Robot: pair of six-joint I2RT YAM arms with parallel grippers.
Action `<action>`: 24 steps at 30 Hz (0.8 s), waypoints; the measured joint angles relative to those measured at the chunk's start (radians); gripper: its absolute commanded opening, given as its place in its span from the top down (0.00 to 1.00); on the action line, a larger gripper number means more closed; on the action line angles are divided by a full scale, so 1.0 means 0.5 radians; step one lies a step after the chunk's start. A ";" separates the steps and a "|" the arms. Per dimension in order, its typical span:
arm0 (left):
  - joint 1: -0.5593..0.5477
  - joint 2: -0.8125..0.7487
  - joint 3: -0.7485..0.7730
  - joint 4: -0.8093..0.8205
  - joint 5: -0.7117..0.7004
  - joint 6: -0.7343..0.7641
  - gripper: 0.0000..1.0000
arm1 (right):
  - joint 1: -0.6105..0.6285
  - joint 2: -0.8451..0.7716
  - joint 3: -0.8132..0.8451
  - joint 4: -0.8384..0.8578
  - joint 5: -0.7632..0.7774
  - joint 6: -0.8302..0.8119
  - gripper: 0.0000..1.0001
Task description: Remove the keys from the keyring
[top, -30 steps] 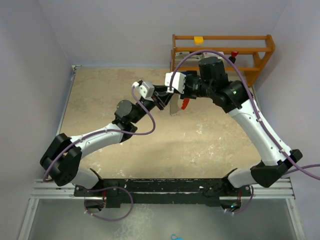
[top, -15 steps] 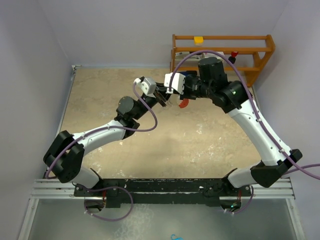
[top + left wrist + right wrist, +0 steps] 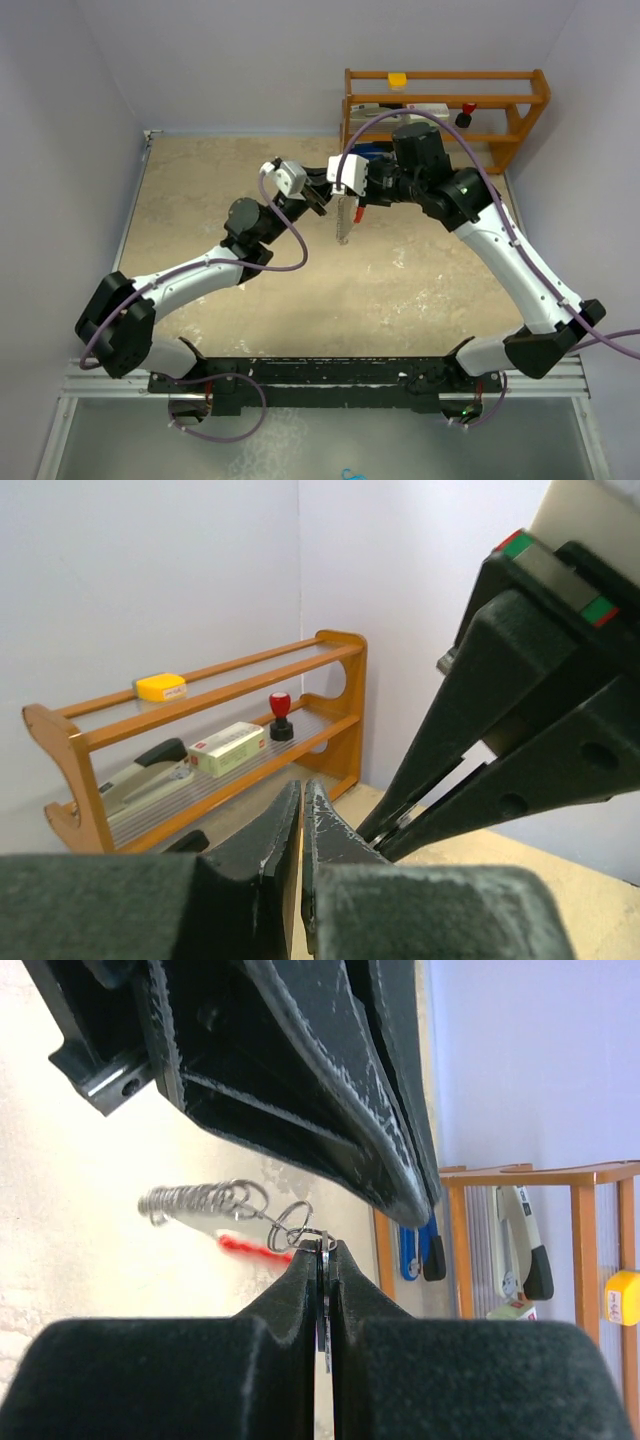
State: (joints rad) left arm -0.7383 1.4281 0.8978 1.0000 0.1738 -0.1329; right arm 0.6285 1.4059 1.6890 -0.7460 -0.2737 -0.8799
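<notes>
Right wrist: keyring (image 3: 196, 1200) pinched over the tabletop (image 3: 200, 210).
The dangling keyring is clamped by the right gripper (image 3: 322, 1260); the left gripper (image 3: 302, 818) is pressed together alongside.

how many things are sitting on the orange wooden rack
5 visible: a yellow block on top; a grey-and-black stapler, a white box and a red-knobbed stamp on the middle tier; a blue-and-black item lowest. Part of the rack is hidden, so more may be there.

keyring (image 3: 343, 224) details too small from above
</notes>
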 measured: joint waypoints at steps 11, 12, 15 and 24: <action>-0.004 -0.224 -0.180 -0.181 -0.188 0.109 0.69 | 0.000 -0.050 -0.002 0.025 0.007 0.011 1.00; -0.004 -0.241 -0.201 -0.182 -0.186 0.114 0.68 | 0.000 -0.050 -0.002 0.027 0.007 0.013 1.00; -0.004 -0.275 -0.256 -0.171 -0.166 0.120 0.66 | 0.000 -0.050 -0.002 0.037 0.007 0.018 1.00; -0.004 -0.298 -0.330 -0.088 0.024 0.124 0.61 | 0.000 -0.050 -0.002 0.037 0.006 0.027 1.00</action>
State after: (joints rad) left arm -0.7403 1.2789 0.7326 0.9562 0.1856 -0.0711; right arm 0.6285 1.3811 1.6878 -0.7273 -0.2707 -0.8665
